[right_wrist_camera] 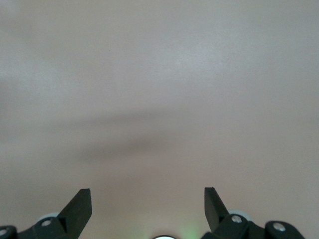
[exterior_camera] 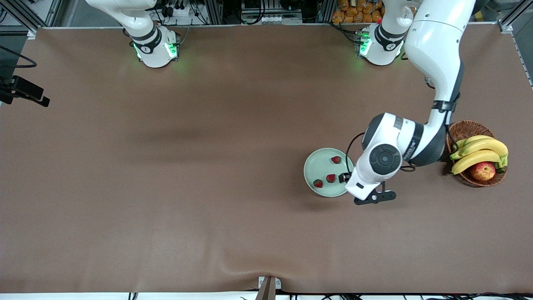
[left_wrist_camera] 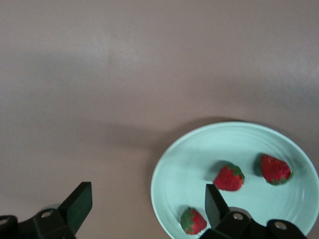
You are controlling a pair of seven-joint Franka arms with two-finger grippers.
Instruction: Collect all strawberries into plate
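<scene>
The pale mint-green plate [exterior_camera: 317,164] lies on the brown table toward the left arm's end. Three small red strawberries with green tops rest in it [exterior_camera: 336,159] [exterior_camera: 331,178] [exterior_camera: 318,183]. In the left wrist view the same plate [left_wrist_camera: 199,159] holds the berries [left_wrist_camera: 229,178] [left_wrist_camera: 275,169] [left_wrist_camera: 193,220]. My left gripper [left_wrist_camera: 148,196] hangs open and empty over the plate's rim, one finger above the plate and the other above bare table. My right gripper [right_wrist_camera: 148,196] is open and empty over bare tablecloth; the front view shows it at the far left edge.
A brown wicker basket [exterior_camera: 469,126] with yellow bananas [exterior_camera: 479,151] and a red-yellow apple [exterior_camera: 483,171] stands beside the plate, closer to the left arm's end of the table. The left arm's white wrist [exterior_camera: 377,160] hangs between plate and basket.
</scene>
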